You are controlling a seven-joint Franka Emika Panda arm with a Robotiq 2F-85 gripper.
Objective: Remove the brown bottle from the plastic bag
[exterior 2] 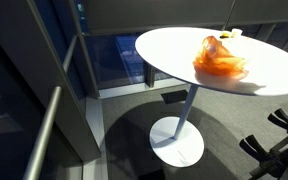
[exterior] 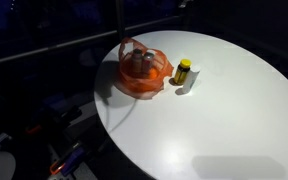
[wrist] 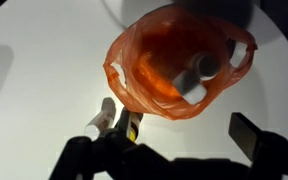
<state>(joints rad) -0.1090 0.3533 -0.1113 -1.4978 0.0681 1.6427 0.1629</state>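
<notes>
A brown bottle with a yellow cap [exterior: 183, 72] stands upright on the white round table [exterior: 224, 120], just outside the orange plastic bag [exterior: 142, 70]. The wrist view looks down on the bag [wrist: 154, 70], which lies open with greyish-white containers [wrist: 199, 72] inside. The bottle [wrist: 134, 126] shows at the bag's lower edge, partly hidden behind the gripper body. My gripper [wrist: 169, 150] is open and empty above the table, on the near side of the bag, not touching it. In the exterior views I cannot make out the gripper.
The bag also shows in an exterior view [exterior 2: 221, 60] on the table top [exterior 2: 174, 45], which stands on one white pedestal foot [exterior 2: 177, 140]. Dark floor and railings surround the table. The table edge curves close behind the bag.
</notes>
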